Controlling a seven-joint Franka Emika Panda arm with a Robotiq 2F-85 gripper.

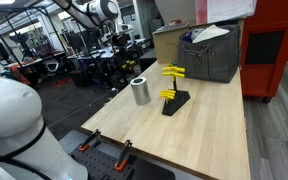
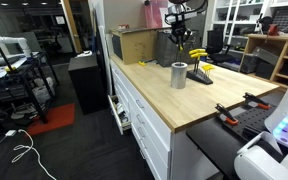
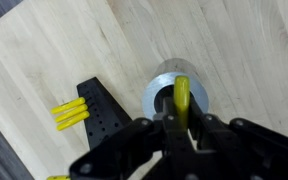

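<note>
Your bench (image 3: 44,50) is big, so if the yellow stick (image 3: 182,98) slips out, I think it can roll far away. The black rack (image 3: 102,115) stands just beside the silver cup (image 3: 156,92). A sideways bump could knock either one over. Your end effector (image 3: 182,125) is clamped on the stick and holds it up over the cup's open mouth. The stick looks thin, straight, smooth and bright yellow, like the pegs (image 3: 69,115) on the rack.

Bare tabletop (image 1: 199,135) is left free toward the near edge. Passage down to the cup (image 1: 140,91) is clear, with the rack (image 1: 174,100) just beside it, and the bin (image 1: 209,55) behind.
</note>
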